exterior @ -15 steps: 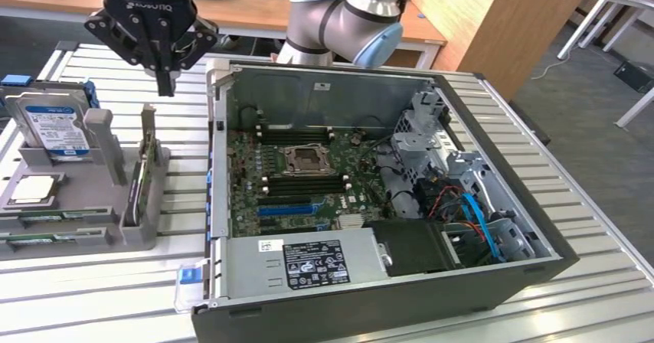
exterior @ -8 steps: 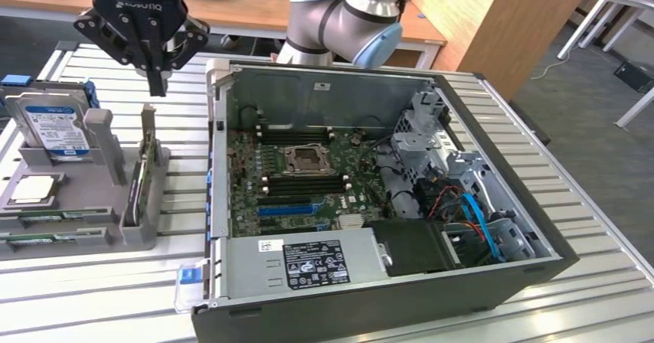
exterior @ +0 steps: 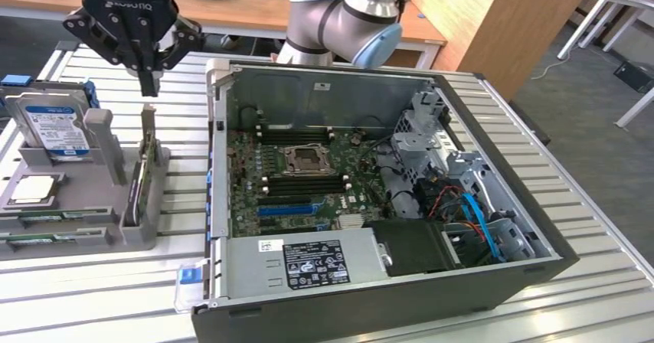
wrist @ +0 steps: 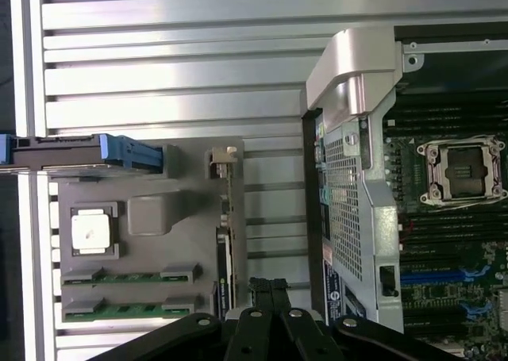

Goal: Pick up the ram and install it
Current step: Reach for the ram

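Two ram sticks (wrist: pixel 127 276) wait in the tray (wrist: pixel 159 246); our gripper (exterior: pixel 150 89) hovers empty, fingers pinched together; we judge pickup needs them opened.

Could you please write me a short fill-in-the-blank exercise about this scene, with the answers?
1. The gripper, its jaws shut, holds ____.
2. ____ ram sticks lie in the grey holder.
3. The CPU socket in the computer case is ____.
Missing words: nothing; two; empty.
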`<state>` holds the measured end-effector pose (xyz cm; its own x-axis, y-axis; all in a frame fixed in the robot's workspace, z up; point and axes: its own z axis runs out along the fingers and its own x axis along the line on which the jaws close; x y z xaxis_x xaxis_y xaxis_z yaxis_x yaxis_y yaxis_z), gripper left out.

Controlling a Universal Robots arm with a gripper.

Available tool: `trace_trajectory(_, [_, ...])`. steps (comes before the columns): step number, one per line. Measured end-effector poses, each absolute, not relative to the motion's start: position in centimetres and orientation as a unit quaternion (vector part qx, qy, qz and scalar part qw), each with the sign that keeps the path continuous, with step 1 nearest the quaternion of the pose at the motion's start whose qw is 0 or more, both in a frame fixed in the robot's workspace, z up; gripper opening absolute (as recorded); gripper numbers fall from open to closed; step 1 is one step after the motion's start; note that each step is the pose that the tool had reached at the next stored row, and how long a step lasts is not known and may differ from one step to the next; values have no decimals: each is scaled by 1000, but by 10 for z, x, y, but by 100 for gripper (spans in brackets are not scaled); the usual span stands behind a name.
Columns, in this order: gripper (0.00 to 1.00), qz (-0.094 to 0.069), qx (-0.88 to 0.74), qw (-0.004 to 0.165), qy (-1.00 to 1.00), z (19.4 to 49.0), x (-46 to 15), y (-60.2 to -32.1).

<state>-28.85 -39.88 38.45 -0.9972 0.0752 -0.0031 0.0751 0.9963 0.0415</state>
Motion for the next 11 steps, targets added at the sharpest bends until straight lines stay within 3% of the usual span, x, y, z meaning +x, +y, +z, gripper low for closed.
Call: trace_trajectory(11, [11, 20, 38, 1, 999, 384, -301, -399])
